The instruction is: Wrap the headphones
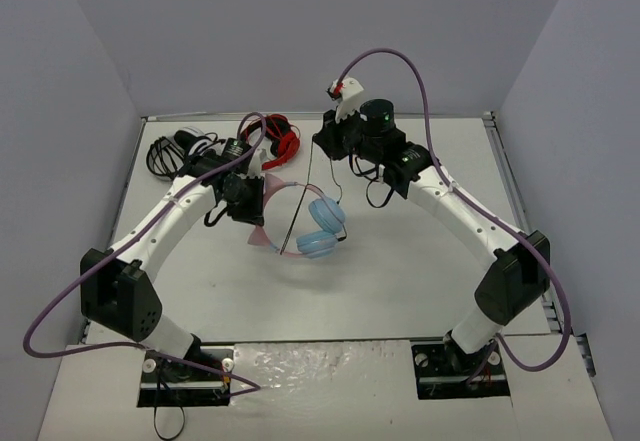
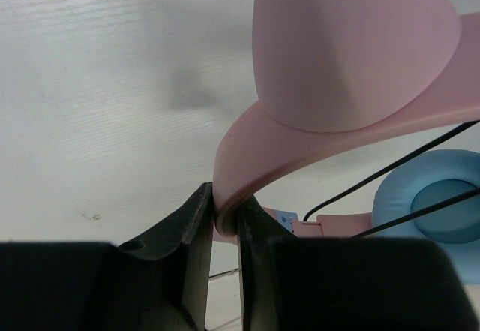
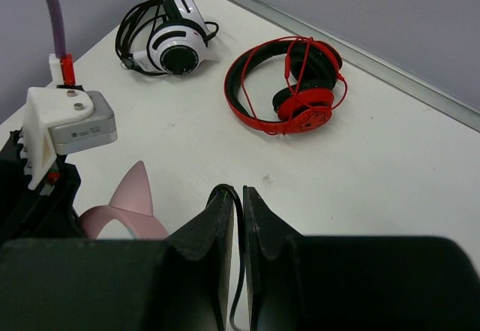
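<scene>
Over the middle of the counter [image 1: 420,261]: the headphones [image 1: 318,226], left claw [image 2: 225,212] clamped tight on the pink headband [image 2: 300,147], blue ear cups [image 1: 322,229] side by side, can't tell if they touch the surface. Right claw [image 3: 238,197] pinched closed on the thin black cable [image 2: 405,162], nearer the far edge. Red headphones [image 3: 289,87] and black-and-white headphones [image 3: 174,42] lie flat toward the far-left corner

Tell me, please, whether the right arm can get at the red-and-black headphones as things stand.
Probably yes: the red-and-black headphones lie ahead of the right gripper, only bare table between. But its jaws are shut on the black cable, so it would have to let go first.
</scene>
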Controlling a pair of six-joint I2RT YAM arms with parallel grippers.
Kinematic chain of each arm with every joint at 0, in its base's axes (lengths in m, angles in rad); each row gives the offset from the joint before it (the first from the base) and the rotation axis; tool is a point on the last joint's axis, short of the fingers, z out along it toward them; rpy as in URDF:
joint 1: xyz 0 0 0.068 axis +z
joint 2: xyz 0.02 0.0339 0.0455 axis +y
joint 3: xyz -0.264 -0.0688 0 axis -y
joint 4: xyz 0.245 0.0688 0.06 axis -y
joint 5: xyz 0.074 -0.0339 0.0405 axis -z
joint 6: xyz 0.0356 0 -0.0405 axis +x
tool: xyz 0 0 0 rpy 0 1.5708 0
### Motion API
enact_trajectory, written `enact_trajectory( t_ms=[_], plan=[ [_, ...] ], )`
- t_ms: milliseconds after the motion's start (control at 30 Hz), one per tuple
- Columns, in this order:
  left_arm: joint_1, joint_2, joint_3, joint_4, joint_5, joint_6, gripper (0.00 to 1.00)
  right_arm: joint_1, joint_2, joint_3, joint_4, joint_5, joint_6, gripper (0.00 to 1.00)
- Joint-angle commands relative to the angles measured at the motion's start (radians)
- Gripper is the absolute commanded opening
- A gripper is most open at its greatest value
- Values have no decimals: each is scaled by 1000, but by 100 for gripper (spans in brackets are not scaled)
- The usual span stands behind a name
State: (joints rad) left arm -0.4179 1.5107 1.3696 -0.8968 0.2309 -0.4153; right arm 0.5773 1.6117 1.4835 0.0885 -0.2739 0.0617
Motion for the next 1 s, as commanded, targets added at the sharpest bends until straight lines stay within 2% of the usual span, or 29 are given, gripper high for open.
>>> enact_trajectory(
  t_ms=[0,233,433,533,667,733,833,967],
  plan=[
    [-9,20,79,-93,-88,27,0,21,-78,97,77,18,-49,7],
    [-7,65,125,-91,-168,-1,0,64,-82,103,48,29,-73,8],
    [-10,103,144,-67,-155,-20,0,94,-78,96,20,58,-88,9],
    [-9,105,143,-59,-153,-20,0,91,-62,94,-8,164,-58,13],
    [-9,108,138,-54,-148,-19,0,19,-39,55,-44,356,79,13],
    [-9,107,133,-48,-144,-18,0,-58,-26,31,-47,359,214,14],
    [-9,106,132,-46,-134,-19,0,-135,24,37,-79,367,318,15],
    [-9,97,137,-45,-128,-17,0,-195,151,104,-191,318,372,15]
  ],
)
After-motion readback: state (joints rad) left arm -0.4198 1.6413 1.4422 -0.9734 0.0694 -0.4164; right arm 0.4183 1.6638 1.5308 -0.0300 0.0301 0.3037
